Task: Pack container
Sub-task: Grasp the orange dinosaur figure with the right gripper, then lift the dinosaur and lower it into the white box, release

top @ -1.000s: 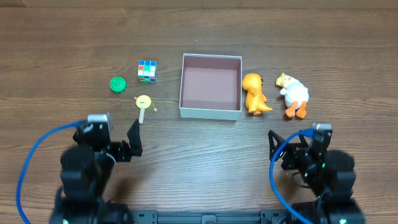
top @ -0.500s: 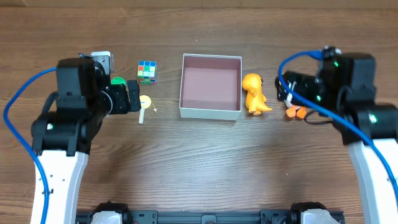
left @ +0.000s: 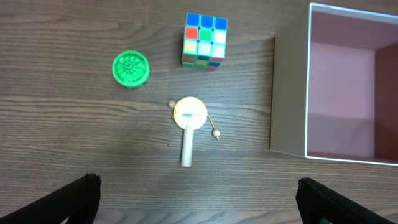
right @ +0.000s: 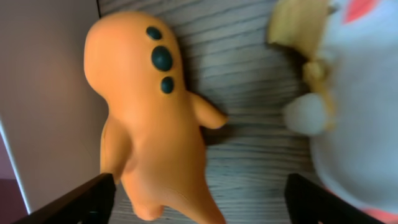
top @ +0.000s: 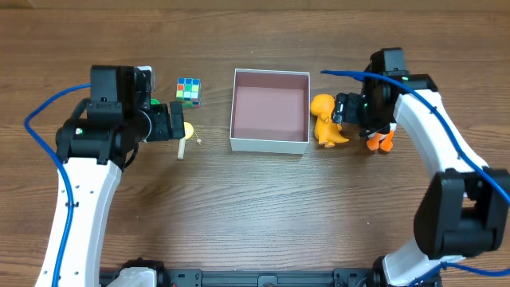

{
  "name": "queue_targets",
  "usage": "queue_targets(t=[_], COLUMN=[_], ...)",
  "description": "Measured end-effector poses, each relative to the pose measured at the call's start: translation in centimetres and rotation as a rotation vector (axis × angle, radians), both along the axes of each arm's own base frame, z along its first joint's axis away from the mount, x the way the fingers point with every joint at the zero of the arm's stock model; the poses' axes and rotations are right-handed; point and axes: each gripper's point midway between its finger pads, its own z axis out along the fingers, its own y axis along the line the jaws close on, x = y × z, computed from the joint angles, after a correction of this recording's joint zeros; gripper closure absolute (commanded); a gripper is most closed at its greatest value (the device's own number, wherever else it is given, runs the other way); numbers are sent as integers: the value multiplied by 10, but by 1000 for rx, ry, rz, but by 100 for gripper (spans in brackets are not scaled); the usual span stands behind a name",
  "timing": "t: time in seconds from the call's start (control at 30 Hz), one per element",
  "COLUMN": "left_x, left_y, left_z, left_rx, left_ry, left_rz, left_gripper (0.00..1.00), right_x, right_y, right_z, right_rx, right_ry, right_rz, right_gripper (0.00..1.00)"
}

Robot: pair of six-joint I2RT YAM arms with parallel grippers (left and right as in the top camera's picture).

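Left pincer [left: 199, 202] hangs spread wide above a yellow rattle-drum [left: 189, 118]. Right pincer [right: 199, 196] is likewise released over the orange dinosaur [right: 149, 124]. Between them, mid-bench, the container [top: 269, 144] sits empty just beside the dinosaur. It is probably light and thin-walled, so pinch one wall gently.

The box [top: 268, 145] sits mid-desk toward the far edge, its inside free from above. The orange dinosaur [right: 149, 124] stands tight beside its right wall, no gap showing between them. Only a narrow strip of wood parts the dinosaur from the white duck [right: 360, 112]. Left of the box a wider lane runs to the cube [left: 204, 40] and the yellow stick toy [left: 189, 121], the green disc [left: 130, 68] farther toward the left edge. Bare wood fills the near-edge middle, between the left arm [top: 80, 215] and the right arm [top: 434, 127].
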Motion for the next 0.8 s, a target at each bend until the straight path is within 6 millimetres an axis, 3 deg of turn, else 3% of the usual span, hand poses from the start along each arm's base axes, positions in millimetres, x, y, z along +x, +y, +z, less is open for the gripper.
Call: queue_targets(t=[0.27, 0.4, 0.5, 0.6, 0.8], left_x=[7, 9, 10, 10, 10], left_y=[0, 0, 0, 0, 0], left_z=[-24, -35, -39, -42, -42], left_rx=[2, 3, 4, 4, 4], left_ry=[79, 112, 126, 133, 135], left_rz=[0, 0, 0, 0, 0], left_gripper=[0, 0, 0, 0, 0], right_x=[5, 0, -1, -1, 0], right_y=[31, 43, 43, 38, 34], right_z=[0, -12, -28, -44, -45], right_rx=[46, 49, 42, 17, -7], right_ry=[-37, -7, 29, 65, 65], right_rz=[81, 113, 107, 87, 62], right_gripper=[20, 25, 36, 56, 72])
